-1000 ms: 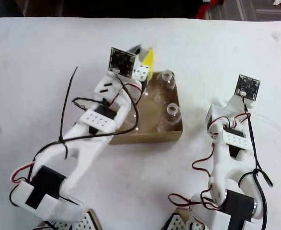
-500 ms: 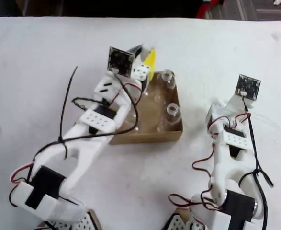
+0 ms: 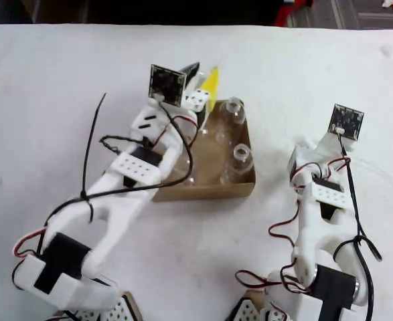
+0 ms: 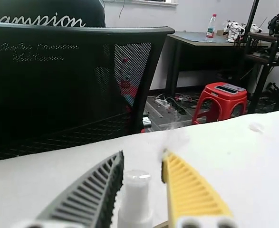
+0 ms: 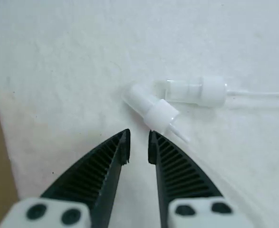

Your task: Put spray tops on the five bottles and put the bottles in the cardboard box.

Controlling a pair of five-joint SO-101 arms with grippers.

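Your left gripper (image 4: 141, 159) brackets a white spray top (image 4: 135, 199) by the far corner of the brown cardboard box (image 3: 203, 192); you cannot tell whether it is clamped. Clear plastic bottles (image 3: 240, 157) stand in that box. Your right gripper (image 5: 138, 137), slightly parted and empty, hovers beside two loose white spray tops (image 5: 151, 111) on the white table (image 5: 58, 57). White lettering (image 4: 34, 20) crosses dark cloth behind the black mesh chair (image 4: 82, 71).

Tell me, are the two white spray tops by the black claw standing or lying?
Lying down: the nearer spray top and the farther one rest sideways on the table.
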